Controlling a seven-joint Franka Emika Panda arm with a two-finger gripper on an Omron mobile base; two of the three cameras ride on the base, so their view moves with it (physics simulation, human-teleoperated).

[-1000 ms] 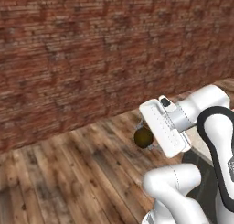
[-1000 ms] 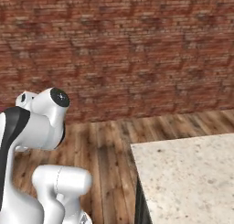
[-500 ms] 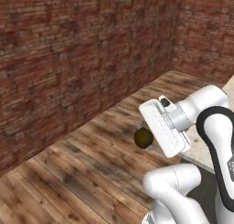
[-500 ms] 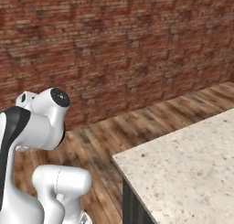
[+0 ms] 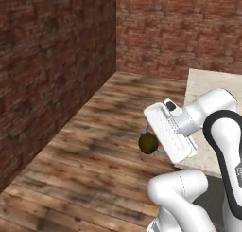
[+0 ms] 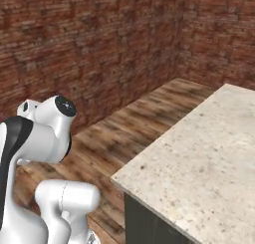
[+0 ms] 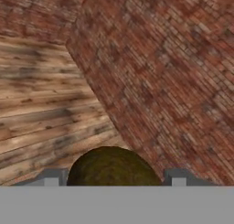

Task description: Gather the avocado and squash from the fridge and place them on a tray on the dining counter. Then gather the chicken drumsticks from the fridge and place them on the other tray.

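My gripper [image 5: 149,142] is shut on the avocado [image 5: 148,142], a dark olive-brown ball carried above the wooden floor. In the hand view the avocado [image 7: 112,167] bulges up between the two fingertips [image 7: 51,178]. The dining counter [image 6: 199,158], with its beige speckled stone top and dark base, stands to the right of the arm; its near corner [image 5: 208,108] shows behind the hand in the left base view. The squash, the trays and the chicken drumsticks are out of view.
Brick walls [image 5: 56,70] meet in a corner ahead on the left. Wooden plank floor [image 5: 94,150] stretches between the walls and the counter. The arm's white elbow [image 6: 47,131] rises at the lower left of the right base view.
The whole scene has swung as the base turns: a wall corner has come into view and the counter has grown larger and nearer. The avocado stays in the gripper.
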